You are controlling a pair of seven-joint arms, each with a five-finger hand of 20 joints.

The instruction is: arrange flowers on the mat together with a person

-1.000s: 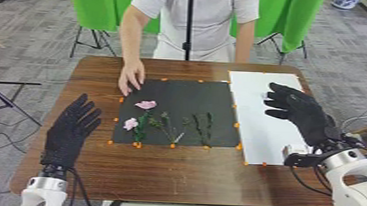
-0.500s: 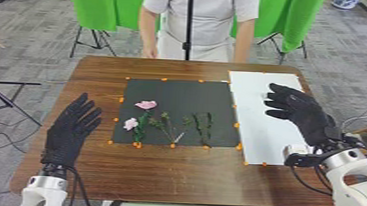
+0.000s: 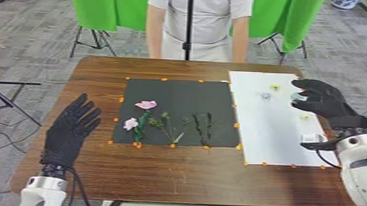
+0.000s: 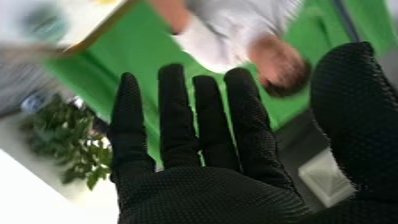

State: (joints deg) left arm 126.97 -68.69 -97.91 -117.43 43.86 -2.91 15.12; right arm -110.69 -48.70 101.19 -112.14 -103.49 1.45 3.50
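The mat (image 3: pixel 176 96) is plain dark grey, its two flowers (image 3: pixel 145 105) pink and the stems (image 3: pixel 208 129) green, with orange tabs (image 3: pixel 237 125) along its edges. The sheet (image 3: pixel 283 140) is white, the table (image 3: pixel 185 178) brown with darker wood grain. Left hand (image 3: pixel 66 131) and right hand (image 3: pixel 328 103) are black, the curtain (image 3: pixel 102 7) bright green.

No text, label, brand or number can be read in either view. No sign is legible, either.
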